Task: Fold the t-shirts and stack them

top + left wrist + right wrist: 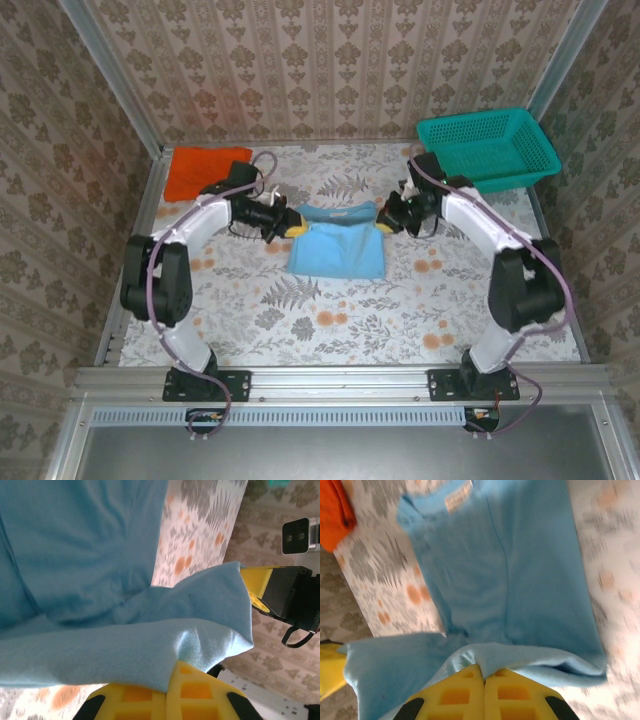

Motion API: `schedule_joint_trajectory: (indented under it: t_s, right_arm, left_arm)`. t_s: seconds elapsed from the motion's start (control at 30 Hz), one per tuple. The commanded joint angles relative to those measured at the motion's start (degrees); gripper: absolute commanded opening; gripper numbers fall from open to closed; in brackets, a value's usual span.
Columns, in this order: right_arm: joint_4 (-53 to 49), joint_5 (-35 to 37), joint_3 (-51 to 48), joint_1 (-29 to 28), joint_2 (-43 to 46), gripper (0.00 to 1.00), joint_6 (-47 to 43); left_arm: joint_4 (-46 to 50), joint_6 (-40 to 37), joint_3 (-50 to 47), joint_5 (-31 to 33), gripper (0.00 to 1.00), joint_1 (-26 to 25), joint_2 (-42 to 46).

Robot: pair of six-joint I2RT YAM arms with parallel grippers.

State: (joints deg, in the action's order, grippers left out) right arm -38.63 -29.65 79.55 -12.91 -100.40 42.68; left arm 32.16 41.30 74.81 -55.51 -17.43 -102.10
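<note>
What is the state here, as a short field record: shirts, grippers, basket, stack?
light blue t-shirt: mid-table, hem held at both ends
orange t-shirt: lying compact at the far left corner, untouched
left gripper: shut on the light blue t-shirt, left end
right gripper: shut on the light blue t-shirt, right end
teal basket: far right corner, apart from both shirts
stack: not yet made

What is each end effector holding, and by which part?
Both grip the blue shirt by its hem: left end effector at the left corner, right end effector at the right.
</note>
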Motion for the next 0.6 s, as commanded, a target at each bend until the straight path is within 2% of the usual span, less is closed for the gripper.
schedule_joint_trajectory:
  t_s: [0.0,0.13,0.27,0.3,0.33,0.43,0.5,0.57]
  right_arm:
    - [-5.5,-0.9,11.1,1.7,-9.8,0.00,-1.7]
    - [-11.1,0.4,28.6,2.6,-23.6,0.01,-2.3]
    - [-18.5,1.9,44.1,3.8,-36.4,0.24,-1.4]
    - [-20.2,2.4,46.9,4.2,-38.6,0.30,-1.0]
    - [-21.8,2.9,49.3,4.4,-39.9,0.35,-1.0]
    - [-22.8,5.4,50.7,4.9,-38.4,0.46,-2.2]
    - [-21.5,6.1,47.6,5.2,-34.8,0.47,-3.2]
    - [-18.1,4.2,41.4,5.1,-30.3,0.43,-3.3]
  left_arm:
    - [-3.6,3.4,7.0,-1.4,0.00,2.4,-7.3]
    - [-8.6,8.9,12.6,0.1,0.00,5.8,-16.0]
    - [-12.2,15.4,18.9,1.8,0.18,7.9,-24.8]
    - [-13.1,16.8,20.6,2.4,0.31,8.2,-26.3]
    - [-13.9,17.9,21.8,3.6,0.39,8.3,-26.7]
    - [-13.3,17.2,25.2,6.0,0.52,8.1,-26.0]
    - [-8.8,14.2,27.5,7.4,0.59,7.6,-25.0]
    - [-5.8,11.2,27.5,8.8,0.60,7.0,-22.7]
